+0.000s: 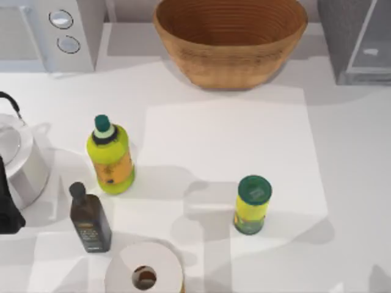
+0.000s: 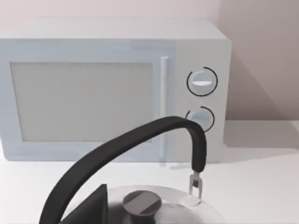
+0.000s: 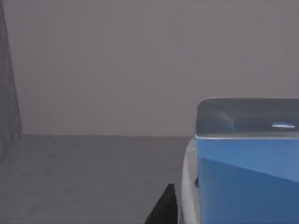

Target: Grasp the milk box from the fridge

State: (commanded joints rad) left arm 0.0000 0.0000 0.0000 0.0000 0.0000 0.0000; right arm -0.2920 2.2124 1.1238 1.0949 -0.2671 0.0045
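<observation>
The milk box (image 3: 243, 177) looms very close in the right wrist view, with a bright blue face and a whitish edge. It stands on the dark-grey floor inside the fridge (image 3: 93, 70). A dark part of my right gripper (image 3: 163, 210) shows right beside the carton's edge. From above, the fridge (image 1: 342, 36) is the dark-grey box at the table's back right corner, with a pale glassy panel. My left gripper (image 1: 6, 210) is parked at the table's left edge, next to the kettle.
A wicker basket (image 1: 230, 43) stands at the back middle and a light-grey microwave (image 1: 49, 33) at the back left. A steel kettle (image 1: 18, 159), yellow-green bottle (image 1: 110, 159), dark bottle (image 1: 90, 220), paper roll (image 1: 145, 271) and green-lidded yellow can (image 1: 252, 204) stand on the table.
</observation>
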